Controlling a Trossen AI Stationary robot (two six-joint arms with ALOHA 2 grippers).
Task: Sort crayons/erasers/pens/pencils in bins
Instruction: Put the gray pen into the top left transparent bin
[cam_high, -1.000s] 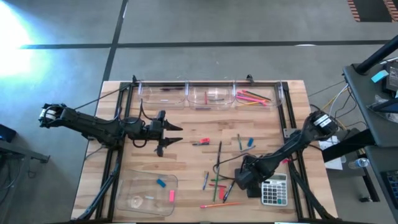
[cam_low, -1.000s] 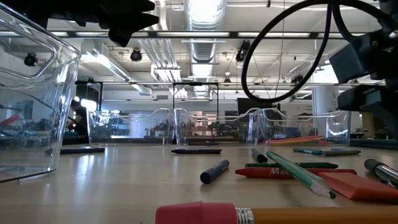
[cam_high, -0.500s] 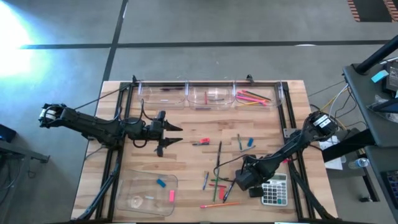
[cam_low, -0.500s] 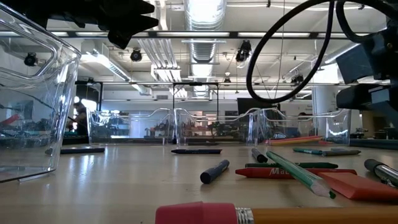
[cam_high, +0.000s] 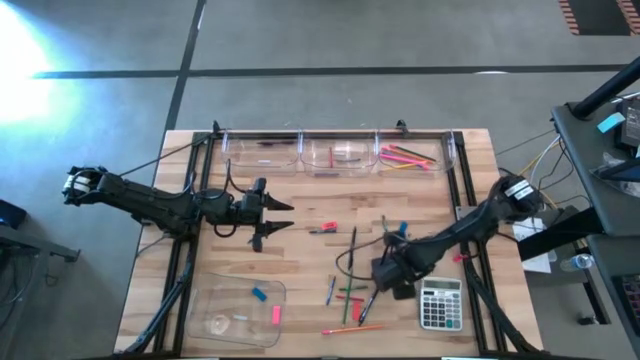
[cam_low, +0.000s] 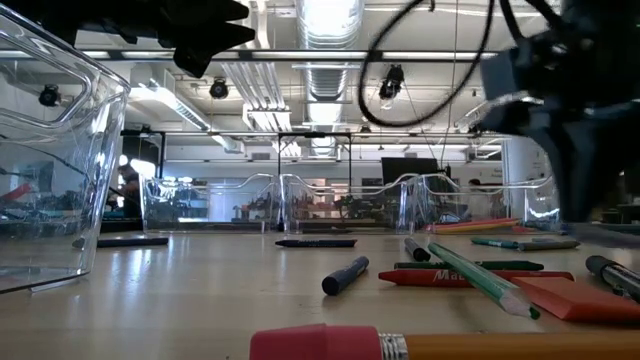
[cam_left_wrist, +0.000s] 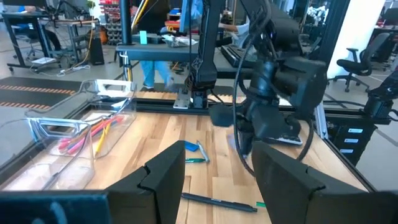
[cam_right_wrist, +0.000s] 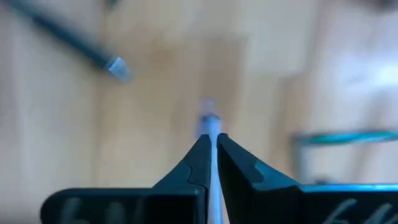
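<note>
My right gripper (cam_high: 384, 274) hangs over the scattered sticks at the table's near right, pointing down, shut on a thin pale grey-blue pen (cam_right_wrist: 209, 124). My left gripper (cam_high: 276, 216) stands open and level above the table's left middle, holding nothing (cam_left_wrist: 217, 180). Three clear bins (cam_high: 340, 155) line the far edge. The right one holds pink and orange pencils (cam_high: 405, 156). A shallow tray (cam_high: 212, 300) at the near left holds a blue and a pink eraser (cam_high: 259, 294). A red crayon (cam_high: 324, 229), a dark pen (cam_high: 352, 246) and an orange pencil (cam_high: 350, 328) lie flat on the wood. My right gripper pinches the thin pen between its two fingers (cam_right_wrist: 198, 163), which come from above, pointing down. The pen runs along the fingers, and its pale end (cam_right_wrist: 209, 119) sticks out past the fingertips. Whether that end touches the table I cannot tell.
A grey calculator (cam_high: 440, 303) lies just right of my right gripper. A black cable loop (cam_high: 346, 263) hangs beside it. A blue eraser (cam_high: 403, 229) and a green pencil (cam_high: 385, 228) lie beyond. Metal rails (cam_high: 463, 190) border the table's sides.
My right gripper has risen and gone toward the table's far edge, tipping more steeply downward. The calculator it partly covered now shows whole.
</note>
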